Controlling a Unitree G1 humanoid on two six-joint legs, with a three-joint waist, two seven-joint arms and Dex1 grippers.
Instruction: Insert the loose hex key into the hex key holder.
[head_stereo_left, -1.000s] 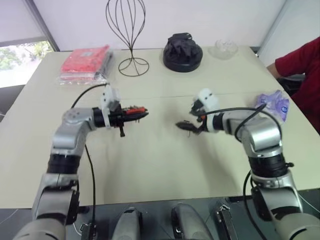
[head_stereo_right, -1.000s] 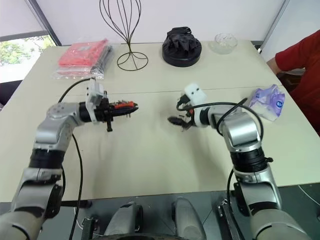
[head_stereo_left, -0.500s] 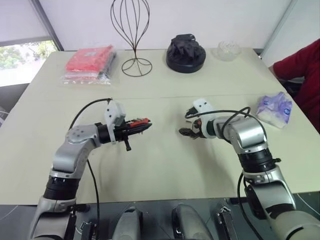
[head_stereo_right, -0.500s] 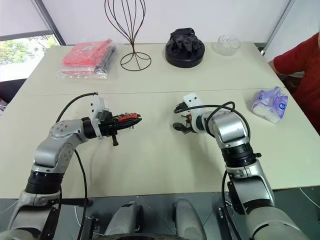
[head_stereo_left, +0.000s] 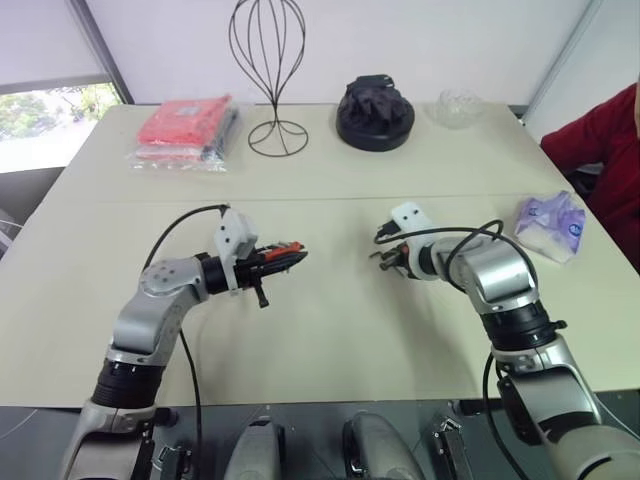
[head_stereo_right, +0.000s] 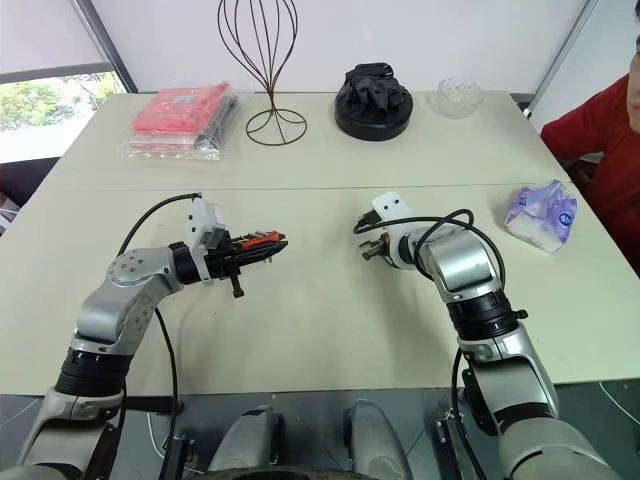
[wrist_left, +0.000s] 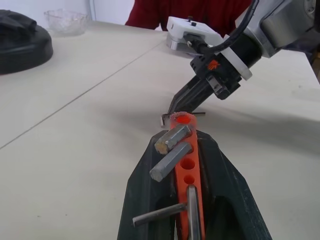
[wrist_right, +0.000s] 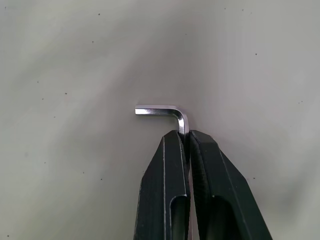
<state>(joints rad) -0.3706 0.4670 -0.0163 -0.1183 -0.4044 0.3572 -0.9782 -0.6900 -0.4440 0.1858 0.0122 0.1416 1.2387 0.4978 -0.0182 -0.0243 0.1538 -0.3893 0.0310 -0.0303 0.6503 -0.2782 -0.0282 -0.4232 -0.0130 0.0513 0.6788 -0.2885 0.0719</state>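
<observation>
Two black fingers of the right gripper (wrist_right: 186, 145) pinch the loose hex key (wrist_right: 167, 114) by its long leg, low over the table's (head_stereo_left: 330, 350) middle. It could swivel or slip. The left gripper (wrist_left: 192, 150), clamped shut, holds the hex key holder (wrist_left: 187, 170) level, well apart.

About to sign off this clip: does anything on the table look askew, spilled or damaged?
Nothing stands out. The right gripper pinches the hex key squarely, the left gripper holds the holder, and the table shows no spill.
</observation>
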